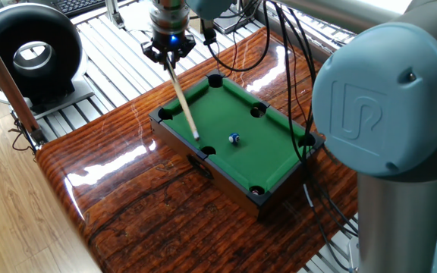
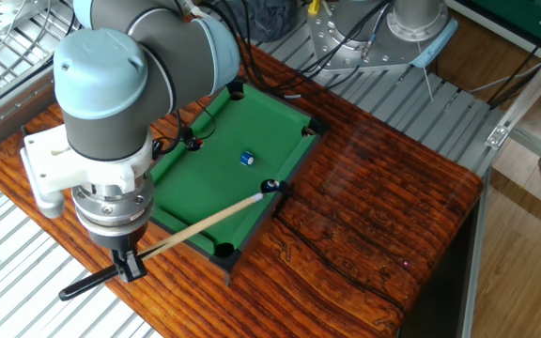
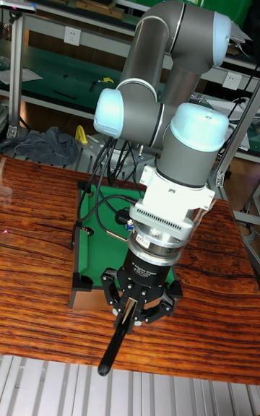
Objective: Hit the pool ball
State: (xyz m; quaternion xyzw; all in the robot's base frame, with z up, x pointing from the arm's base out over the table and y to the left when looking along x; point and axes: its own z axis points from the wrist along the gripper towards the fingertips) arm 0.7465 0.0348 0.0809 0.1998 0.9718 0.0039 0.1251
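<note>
The pool ball (image 1: pixel 234 139), tiny and blue with a white spot, rests near the middle of the green mini pool table (image 1: pixel 271 152). My gripper (image 1: pixel 170 47) hovers beyond the table's far corner, shut on a wooden cue stick (image 1: pixel 183 95). The cue slants down, its tip over the felt by the near long rail, left of the ball and apart from it. In the other fixed view the ball (image 2: pixel 247 159) lies beyond the cue (image 2: pixel 195 225), whose tip sits by a side pocket, and the gripper (image 2: pixel 125 266) is off the table's end. The tall view shows the gripper (image 3: pixel 133 300) clamping the cue's dark butt (image 3: pixel 115 340); the ball is partly hidden there.
The mini table (image 2: pixel 209 183) stands on a glossy wooden tabletop (image 1: pixel 127 197) with metal slats around it. A black ring-shaped device (image 1: pixel 29 45) sits at the far left. Cables (image 1: pixel 279 53) hang over the table's far side. The arm's large joint (image 1: pixel 385 91) blocks the right.
</note>
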